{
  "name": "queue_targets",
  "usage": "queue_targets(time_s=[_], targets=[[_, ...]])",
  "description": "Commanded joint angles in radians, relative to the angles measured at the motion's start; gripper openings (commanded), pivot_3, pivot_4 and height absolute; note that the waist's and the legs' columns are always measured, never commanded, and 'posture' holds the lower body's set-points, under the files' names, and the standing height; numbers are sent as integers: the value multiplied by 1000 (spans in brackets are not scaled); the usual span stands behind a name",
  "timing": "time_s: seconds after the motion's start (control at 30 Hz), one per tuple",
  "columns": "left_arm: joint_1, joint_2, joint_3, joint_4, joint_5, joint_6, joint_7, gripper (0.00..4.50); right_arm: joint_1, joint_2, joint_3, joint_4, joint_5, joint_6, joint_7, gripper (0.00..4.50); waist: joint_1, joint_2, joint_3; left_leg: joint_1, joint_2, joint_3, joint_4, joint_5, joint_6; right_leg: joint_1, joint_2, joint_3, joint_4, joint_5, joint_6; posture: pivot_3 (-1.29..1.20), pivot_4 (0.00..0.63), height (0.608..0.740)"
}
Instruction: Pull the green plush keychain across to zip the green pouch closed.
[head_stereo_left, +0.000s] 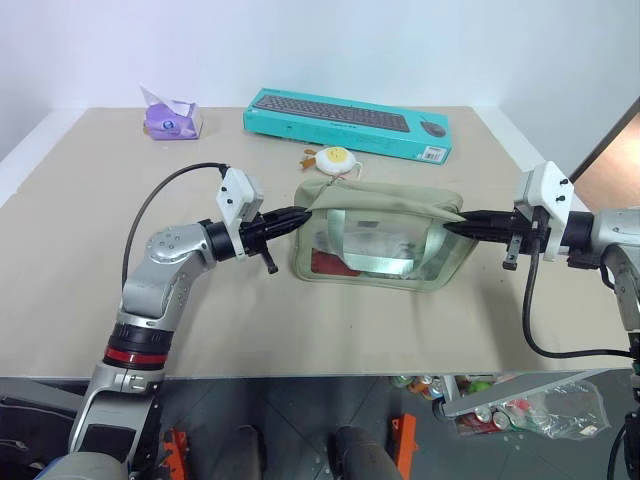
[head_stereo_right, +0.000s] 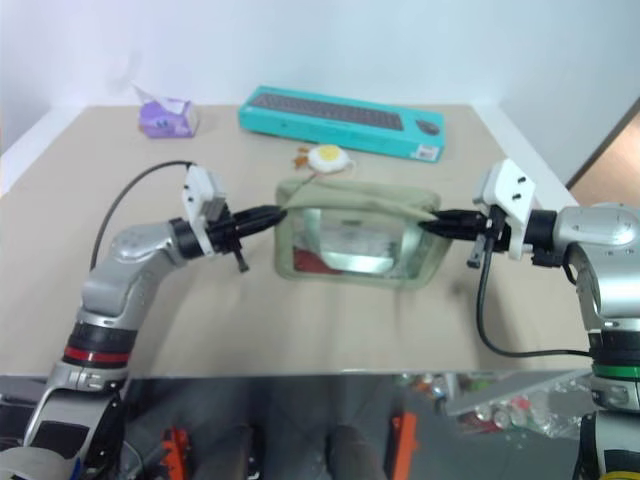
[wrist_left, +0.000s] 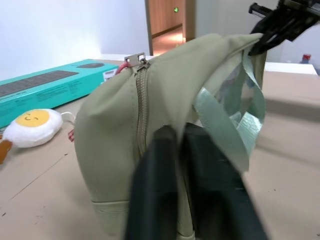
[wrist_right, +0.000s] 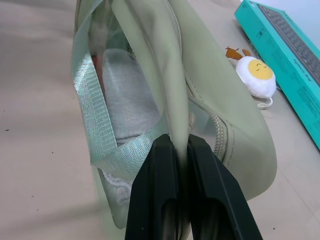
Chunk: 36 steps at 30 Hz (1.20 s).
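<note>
Both claws, left (head_stereo_left: 300, 214) and right (head_stereo_left: 450, 227), are pinching opposite ends of the green pouch (head_stereo_left: 385, 205), stretching its zipper line taut.

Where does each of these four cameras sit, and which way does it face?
Left eye view: on the head, looking forward and down at the green pouch on the table; both arms show, left gripper and right gripper pinching opposite ends.
Right eye view: beside it, same scene, keyboard box behind.
Left wrist view: along its shut fingers at the pouch's zipper end.
Right wrist view: along its shut fingers clamping the pouch's fabric.
Shared: both wrist views show the egg-shaped trinket.
</note>
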Motion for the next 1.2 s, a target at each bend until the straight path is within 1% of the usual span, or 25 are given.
queue_targets(time_s=[0.03, 0.17, 0.2, 0.23, 0.3, 0.33, 0.4, 0.43, 0.47, 0.5, 0.53, 0.57, 0.7, 0.77, 0.83, 0.9, 0.97, 1.0, 1.07, 1.13, 1.2], targets=[[-18, 20, -4, -8, -2, -8, -28, 35, 5, -6, -28, -35, 20, 16, -9, 0, 0, 0, 0, 0, 0, 0, 0, 0, 0, 0, 0, 0, 0, 0, 0, 0, 150, 740], [-20, 42, 2, -12, -4, -1, -48, 35, -6, -3, -53, -38, 60, 75, -18, 0, 0, 0, 0, 0, 0, 0, 0, 0, 0, 0, 0, 0, 0, 0, 0, 0, 150, 740], [-22, 48, 3, -6, 0, -4, -52, 0, -9, -4, -59, -38, 71, 83, -15, 768, -1, 0, 0, 0, 0, 0, 0, 0, 0, 0, 0, 0, 0, 0, 0, 0, 150, 740], [-24, 52, 4, 0, 2, -6, -56, 0, -14, -4, -66, -38, 84, 89, -15, 981, -1, 0, 0, 0, 0, 0, 0, 0, 0, 0, 0, 0, 0, 0, 0, 0, 150, 740], [-27, 58, -1, 8, 3, -8, -67, 0, -22, -8, -76, -37, 102, 111, -13, 1689, -1, 0, 0, 0, 0, 0, 0, 0, 0, 0, 0, 0, 0, 0, 0, 0, 150, 740], [-27, 60, -5, 10, 5, -10, -71, 0, -25, -12, -78, -32, 104, 117, -14, 1974, 0, 0, 0, 0, 0, 0, 0, 0, 0, 0, 0, 0, 0, 0, 0, 0, 150, 740], [-27, 62, -12, 11, 8, -10, -78, 0, -51, -14, -93, 7, 103, 122, -33, 2700, 0, 0, 0, 0, 0, 0, 0, 0, 0, 0, 0, 0, 0, 0, 0, 0, 150, 740], [-25, 63, -13, 8, 8, -9, -81, 0, -75, -13, -104, 34, 104, 129, -47, 3121, 0, 0, 0, 0, 0, 1, 0, 0, 0, 0, 0, 0, 0, 0, 0, 0, 150, 740], [-23, 64, -13, 5, 7, -8, -83, 0, -90, -13, -110, 52, 105, 134, -56, 3383, -1, 0, 0, 0, 0, 1, 0, 0, 0, 0, 0, 0, 0, 0, 0, 0, 150, 740], [-20, 69, -10, -1, 4, -6, -87, 0, -124, -10, -121, 76, 124, 170, -69, 3845, 0, 0, 0, 0, 0, 1, 0, 0, 0, 0, 0, 1, 0, 0, 0, 0, 150, 740], [-17, 73, -7, -5, 1, -4, -91, 0, -149, -8, -127, 93, 138, 196, -78, 4033, -1, 0, 0, 0, 0, 1, 0, 0, 0, 0, 0, 1, 0, 0, 0, 0, 150, 740], [-15, 78, -4, -10, -2, -2, -97, 0, -171, -6, -127, 109, 143, 209, -83, 4456, -1, 0, 0, 0, 0, 1, 0, 0, 0, 0, 0, 1, 0, 0, 0, 0, 150, 740], [-2, 117, 5, -33, -23, 0, -147, 0, -331, 52, -77, 236, 88, 155, -128, 4456, -7, 0, 0, 1, 1, 2, -2, 0, 0, -1, 0, 1, 0, 0, 0, 0, 150, 740], [2, 129, 9, -42, -35, 4, -157, 0, -378, 80, -39, 284, 52, 115, -117, 4456, -6, 0, 0, 2, 1, 1, -3, 0, 0, 0, 1, 1, 0, 0, -1, 0, 150, 740], [1, 143, 24, -58, -59, 24, -169, 0, -451, 146, 26, 361, -9, 45, -119, 4456, -9, 0, 0, 2, 2, 2, -3, 0, 0, -1, 2, 2, 0, 0, -2, 0, 150, 740], [1, 153, 29, -67, -73, 34, -175, 0, -501, 189, 62, 426, -49, -3, -118, 4456, -12, 1, 0, 2, 2, 2, -4, 0, 0, -1, 2, 3, 0, 0, -2, 0, 150, 740], [8, 168, 38, -91, -98, 51, -192, 0, -567, 242, 118, 538, -120, -102, -115, 4456, -11, 1, 0, 0, 2, 2, -4, 0, 0, -3, 2, 2, 0, 1, -4, 0, 150, 740], [14, 174, 41, -103, -108, 62, -196, 0, -612, 279, 146, 612, -156, -162, -120, 4456, -13, 1, 0, -1, 2, 2, -3, 0, 0, -4, 2, 2, 0, 3, -8, 0, 150, 740], [23, 183, 38, -116, -111, 67, -199, 0, -698, 350, 183, 757, -216, -252, -151, 4456, -18, 1, 0, -2, 2, 3, -4, 0, 0, -6, 2, 3, 0, 3, -8, 0, 150, 740], [23, 183, 34, -121, -112, 68, -192, 0, -750, 398, 204, 861, -259, -341, -161, 4456, -21, 1, 0, -2, 2, 3, -5, 0, 0, -6, 2, 3, 0, 3, -8, 0, 150, 740], [19, 179, 31, -122, -110, 68, -184, 0, -775, 434, 222, 931, -290, -388, -146, 4456, -23, 1, 0, -2, 2, 2, -5, 0, 0, -6, 1, 1, 0, 3, -8, 0, 150, 740]])
